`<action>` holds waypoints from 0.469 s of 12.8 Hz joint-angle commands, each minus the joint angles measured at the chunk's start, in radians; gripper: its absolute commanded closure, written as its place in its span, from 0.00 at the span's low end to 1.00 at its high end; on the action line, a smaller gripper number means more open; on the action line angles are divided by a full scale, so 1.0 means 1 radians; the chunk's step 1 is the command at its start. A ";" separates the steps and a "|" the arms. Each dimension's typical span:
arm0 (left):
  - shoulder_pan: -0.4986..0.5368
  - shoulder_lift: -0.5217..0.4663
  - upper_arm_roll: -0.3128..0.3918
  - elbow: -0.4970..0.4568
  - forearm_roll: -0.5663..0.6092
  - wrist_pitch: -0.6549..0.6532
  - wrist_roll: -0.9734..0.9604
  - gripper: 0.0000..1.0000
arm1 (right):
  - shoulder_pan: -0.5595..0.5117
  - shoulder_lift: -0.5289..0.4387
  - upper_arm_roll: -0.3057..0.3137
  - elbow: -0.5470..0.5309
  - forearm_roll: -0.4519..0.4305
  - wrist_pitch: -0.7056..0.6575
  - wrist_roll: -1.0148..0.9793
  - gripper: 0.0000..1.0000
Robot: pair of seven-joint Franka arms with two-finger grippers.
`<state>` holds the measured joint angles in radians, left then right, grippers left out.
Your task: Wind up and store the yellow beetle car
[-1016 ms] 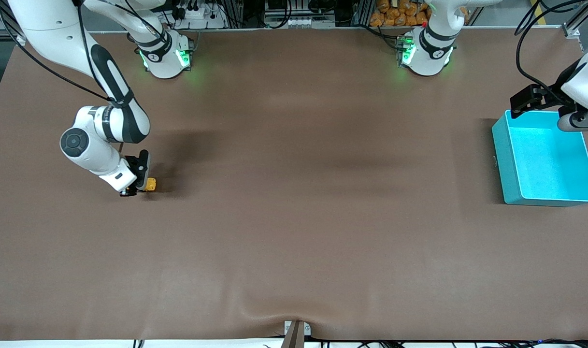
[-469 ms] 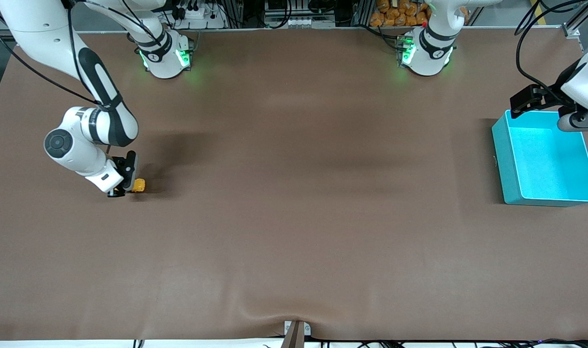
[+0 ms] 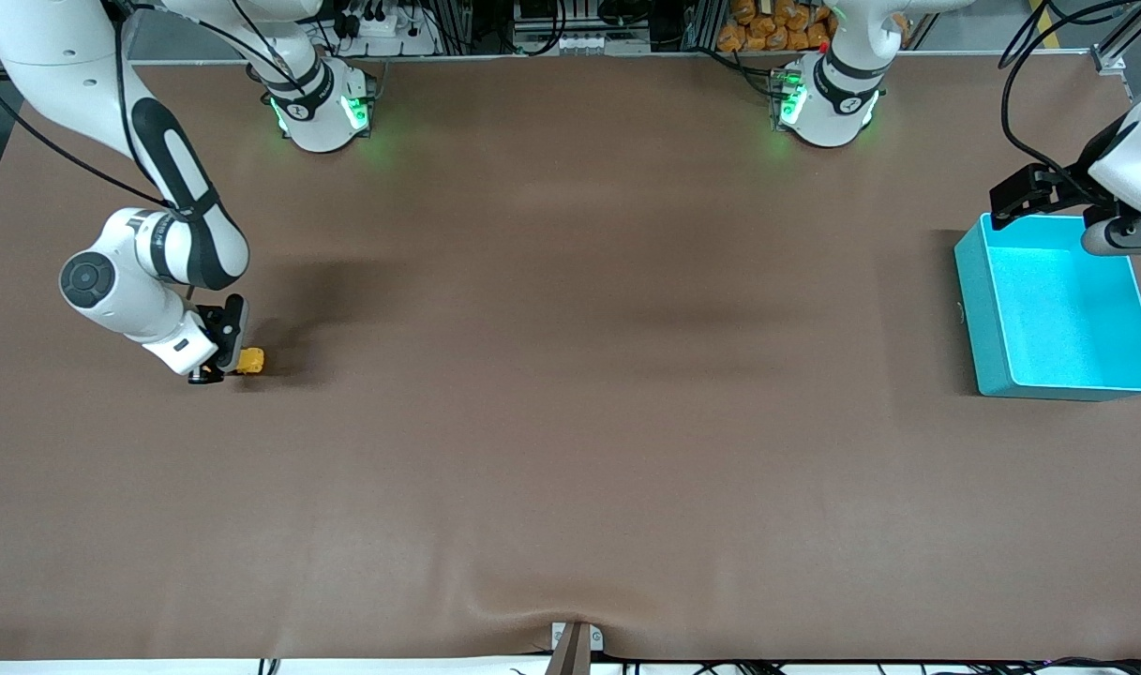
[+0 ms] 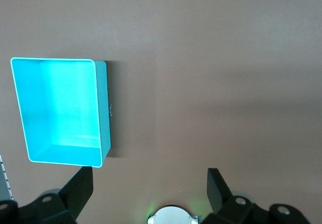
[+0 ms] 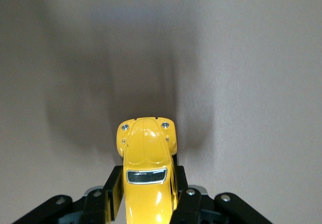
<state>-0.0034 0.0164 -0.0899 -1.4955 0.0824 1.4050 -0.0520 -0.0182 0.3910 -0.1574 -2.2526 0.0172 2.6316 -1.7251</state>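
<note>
Holding the task at its winding stage, I judge: the table (image 3: 570, 422) is bare at its middle, and the teal bin (image 3: 1058, 309) at my left arm's end has nothing in it. My left gripper (image 4: 151, 189) waits wide over it. My right gripper (image 3: 216, 361) clamps the yellow beetle car (image 5: 147, 158) down at the table, right arm's end; storing remains.

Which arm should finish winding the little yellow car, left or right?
Right, most likely. The right gripper is already shut on the yellow beetle car at the right arm's end of the table. The left gripper hangs open over the table beside the teal bin, with nothing between its fingers.
</note>
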 commanded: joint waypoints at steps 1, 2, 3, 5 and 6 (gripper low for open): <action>0.002 0.000 -0.005 0.006 0.014 0.005 -0.006 0.00 | -0.063 0.106 0.010 0.047 0.001 0.011 -0.065 0.69; 0.002 0.002 -0.005 0.008 0.014 0.005 -0.006 0.00 | -0.078 0.115 0.010 0.056 0.001 0.011 -0.074 0.69; 0.002 0.002 -0.005 0.008 0.014 0.005 -0.006 0.00 | -0.086 0.123 0.010 0.064 0.001 0.011 -0.083 0.69; 0.002 0.002 -0.005 0.008 0.014 0.005 -0.006 0.00 | -0.104 0.134 0.010 0.073 0.001 0.011 -0.094 0.69; 0.002 0.002 -0.005 0.008 0.014 0.005 -0.006 0.00 | -0.108 0.140 0.012 0.076 0.001 0.011 -0.102 0.69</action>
<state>-0.0034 0.0164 -0.0899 -1.4955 0.0824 1.4050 -0.0520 -0.0944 0.4142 -0.1577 -2.2137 0.0172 2.6174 -1.7960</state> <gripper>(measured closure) 0.000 0.551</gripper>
